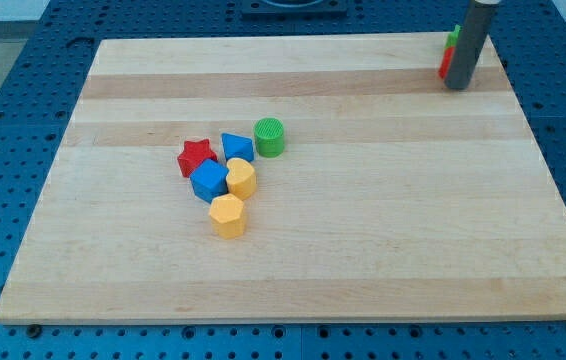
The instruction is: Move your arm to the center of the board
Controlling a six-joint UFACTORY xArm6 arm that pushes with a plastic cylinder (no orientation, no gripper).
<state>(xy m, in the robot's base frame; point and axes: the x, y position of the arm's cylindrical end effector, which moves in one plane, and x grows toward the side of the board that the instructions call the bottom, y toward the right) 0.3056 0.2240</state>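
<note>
Standing at the frame's upper right, my tip, a rigid rod tool grasping nothing, touches the surface beside half-hidden red and green blocks.

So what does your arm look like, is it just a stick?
Pretty much! All you can see is a plain dark grey rod, round like a thick pole, smooth, with no cables, stickers or markings showing. It has no pincer. My tip is the flat bottom end; the rest of the arm is out of the picture.
</note>
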